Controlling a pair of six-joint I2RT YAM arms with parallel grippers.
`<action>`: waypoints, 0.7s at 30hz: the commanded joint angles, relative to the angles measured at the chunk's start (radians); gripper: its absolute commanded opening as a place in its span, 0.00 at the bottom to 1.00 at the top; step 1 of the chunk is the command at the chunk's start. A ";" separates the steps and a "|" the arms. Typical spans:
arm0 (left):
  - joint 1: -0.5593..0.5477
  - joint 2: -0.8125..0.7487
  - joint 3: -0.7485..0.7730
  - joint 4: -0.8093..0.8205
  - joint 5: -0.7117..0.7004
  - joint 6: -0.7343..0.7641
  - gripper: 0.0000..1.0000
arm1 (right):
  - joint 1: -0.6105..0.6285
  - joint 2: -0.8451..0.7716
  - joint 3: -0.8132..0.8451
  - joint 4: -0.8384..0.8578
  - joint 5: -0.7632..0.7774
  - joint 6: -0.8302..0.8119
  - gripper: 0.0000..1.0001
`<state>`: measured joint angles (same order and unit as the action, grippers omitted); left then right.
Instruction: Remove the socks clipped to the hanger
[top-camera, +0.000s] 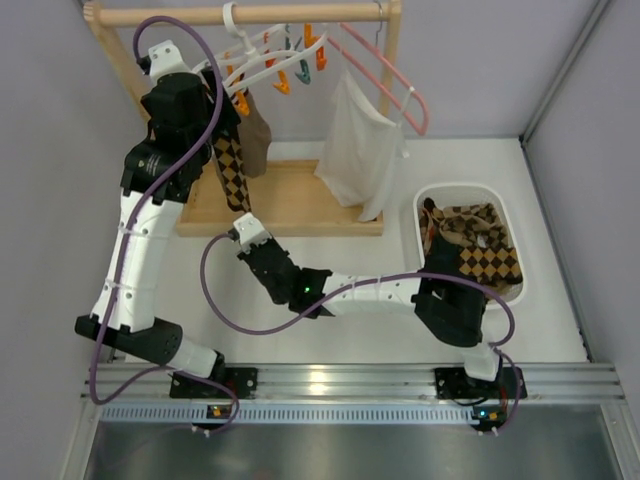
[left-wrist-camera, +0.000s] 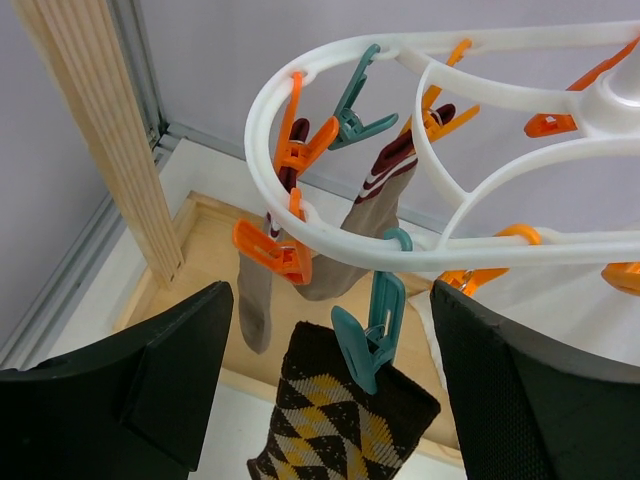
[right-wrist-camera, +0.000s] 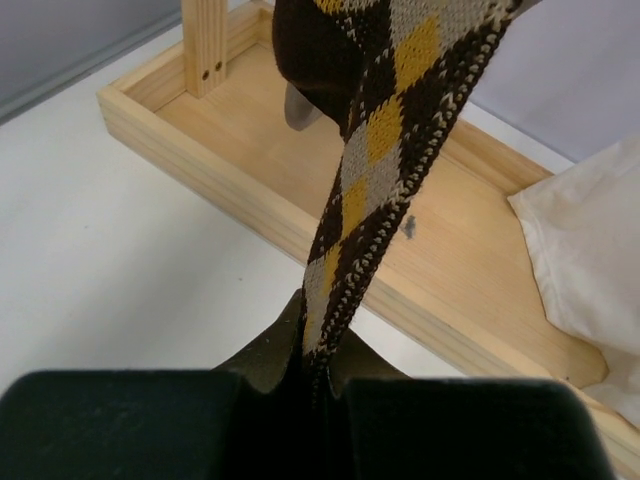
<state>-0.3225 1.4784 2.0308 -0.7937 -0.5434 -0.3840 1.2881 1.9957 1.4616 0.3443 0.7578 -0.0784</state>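
The top external view looks steeply down from above and behind the near edge. It takes in the whole tabletop (top-camera: 550, 180), out to the wooden rack (top-camera: 290, 205) at the far edge.

The left wrist camera sits high near the far left corner. It faces the far edge from just above the hanger (left-wrist-camera: 300, 215).

The right wrist camera rides low toward the middle of the table. It faces the far edge, very close to the argyle sock (right-wrist-camera: 375, 150).

All three views share that sock and the rack's base tray.
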 joint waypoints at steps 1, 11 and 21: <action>-0.003 0.013 0.043 0.024 -0.010 0.027 0.83 | 0.019 0.026 0.065 -0.028 0.025 -0.034 0.00; -0.003 0.054 0.040 0.024 -0.033 0.023 0.70 | 0.033 0.054 0.078 -0.041 0.037 -0.052 0.00; -0.003 0.094 0.078 0.025 -0.015 0.030 0.46 | 0.033 0.048 0.033 -0.041 0.008 -0.043 0.00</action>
<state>-0.3229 1.5620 2.0651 -0.7944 -0.5575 -0.3649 1.2949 2.0403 1.5059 0.3088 0.7837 -0.1234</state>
